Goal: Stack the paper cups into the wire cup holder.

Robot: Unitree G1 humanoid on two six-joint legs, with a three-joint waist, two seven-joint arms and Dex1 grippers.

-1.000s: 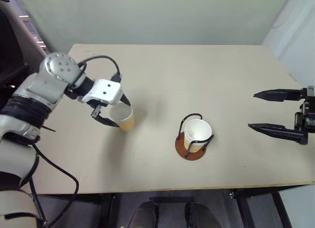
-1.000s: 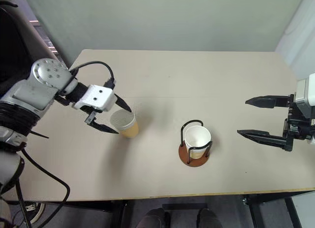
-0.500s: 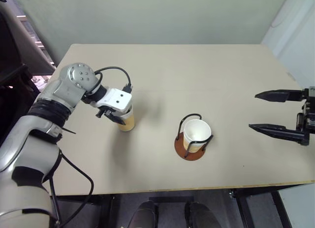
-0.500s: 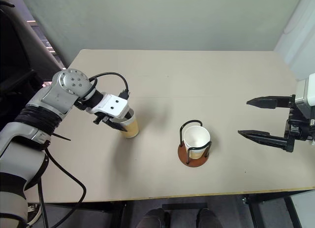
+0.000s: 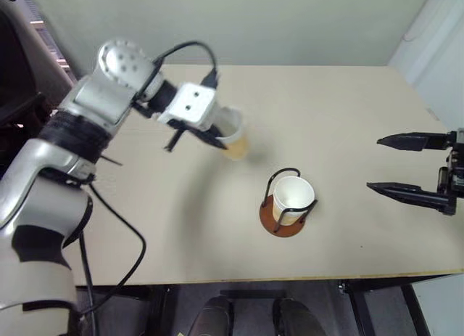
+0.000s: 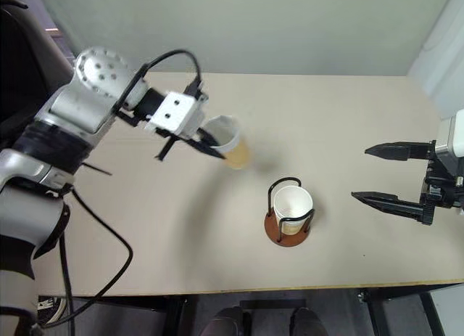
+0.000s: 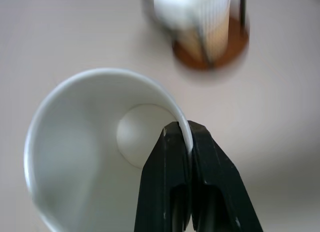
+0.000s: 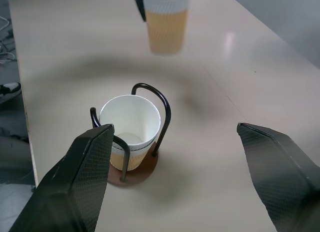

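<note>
Pinching the rim wall of one paper cup (image 5: pixel 233 135), the left pincer (image 7: pixel 184 142) holds it above the tabletop (image 5: pixel 348 118), left of and farther than the wire cup holder (image 5: pixel 287 205). A seated cup (image 5: pixel 293 197) is already nested there. The carried cup is best centred over it, kept upright, then lowered between the loops. The right pincer (image 5: pixel 404 165) is spread wide, empty.

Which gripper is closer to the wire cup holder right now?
Left. The left gripper, pinching a paper cup, is just beyond the holder; the open right gripper waits farther off to its side.
</note>
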